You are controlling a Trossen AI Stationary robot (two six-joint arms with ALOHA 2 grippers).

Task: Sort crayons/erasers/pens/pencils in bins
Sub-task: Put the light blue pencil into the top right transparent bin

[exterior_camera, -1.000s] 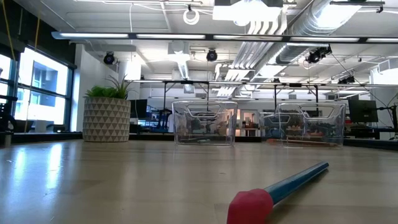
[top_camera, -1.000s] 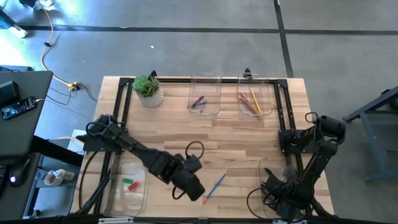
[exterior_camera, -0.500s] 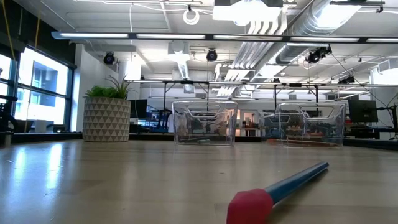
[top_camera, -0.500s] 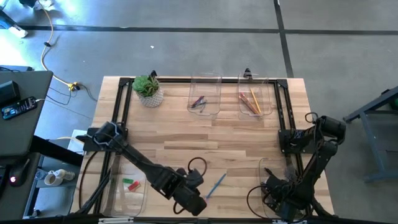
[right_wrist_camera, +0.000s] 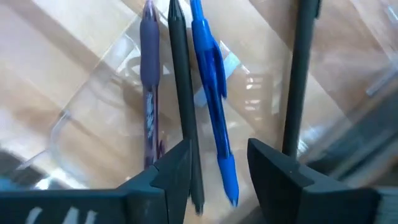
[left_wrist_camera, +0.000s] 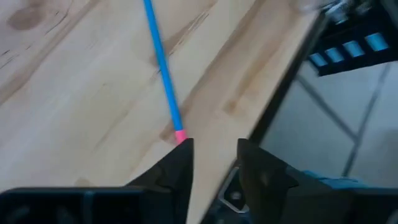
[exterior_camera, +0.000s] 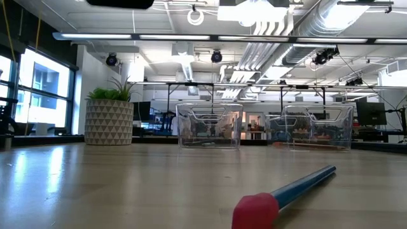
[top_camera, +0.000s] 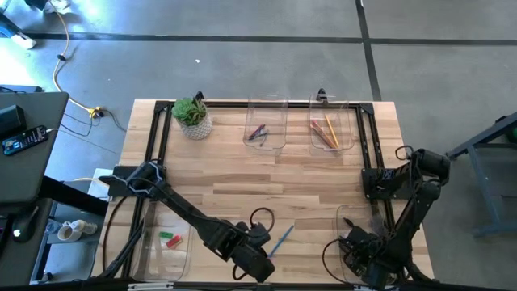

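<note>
A long blue stick (top_camera: 279, 241) with a pink end (left_wrist_camera: 180, 135) lies flat on the wood near the table's front edge. My left gripper (left_wrist_camera: 214, 152) hovers open over that pink end, which shows just past one fingertip (left_wrist_camera: 184, 149); nothing sits between the fingers. At the near right, my right gripper (right_wrist_camera: 219, 149) stands open, pointing down into a clear bin (top_camera: 349, 218). On that bin's floor lie a purple pen (right_wrist_camera: 149, 81), a black pen (right_wrist_camera: 182, 93) and a blue pen (right_wrist_camera: 211, 81). The blue pen's end shows below the gap between the right fingers.
Two clear bins stand at the far edge, one with crayons (top_camera: 258, 132) and one with pencils (top_camera: 325, 132). A near-left bin (top_camera: 166, 242) holds a red and a green eraser. A potted plant (top_camera: 192, 117) stands far left. Bare wood fills the table's middle.
My left gripper has gone down and toward the table's near edge, closing in on the blue stick's pink end. The stick has stayed where it was.
</note>
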